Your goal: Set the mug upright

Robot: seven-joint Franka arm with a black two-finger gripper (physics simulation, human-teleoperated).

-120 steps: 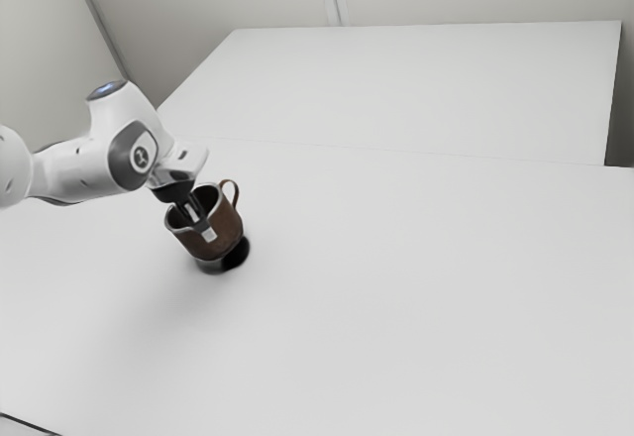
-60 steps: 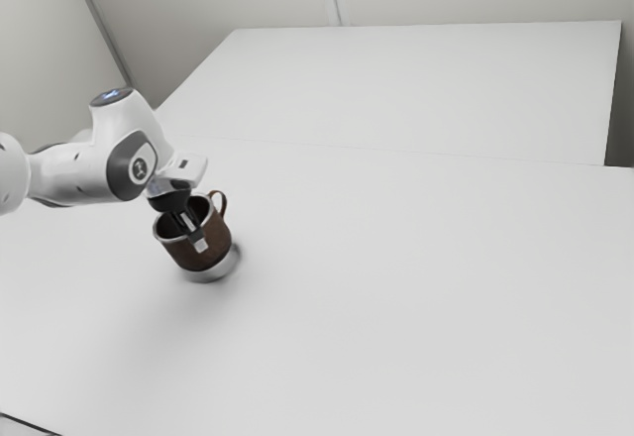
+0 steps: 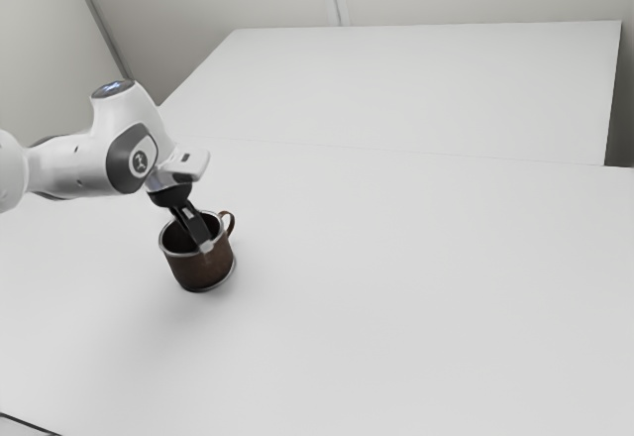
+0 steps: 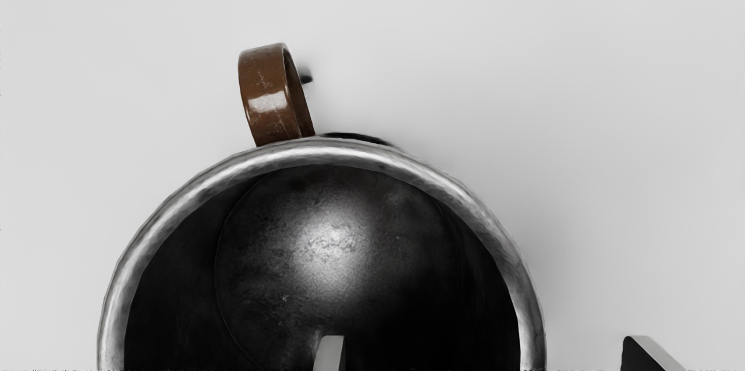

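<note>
And here's the mug (image 3: 201, 270), looking upright, its rim (image 4: 531, 307) at four o'clock in the exterior view passing between the tips of the wide-spread pincer (image 4: 488, 353), handle (image 4: 268, 91) towards two!

The mug (image 3: 201, 272) has a brown, slightly mottled body, a worn silvery rim (image 4: 326, 151), a glossy brown looped handle (image 4: 268, 85) and a dark inside with a pale sheen on its bottom (image 4: 332, 237). It is upright or very nearly so, mouth up and base down at the counter (image 3: 396, 297), toward the exterior view's left. In that view its handle points to the right and away from the camera.
</note>
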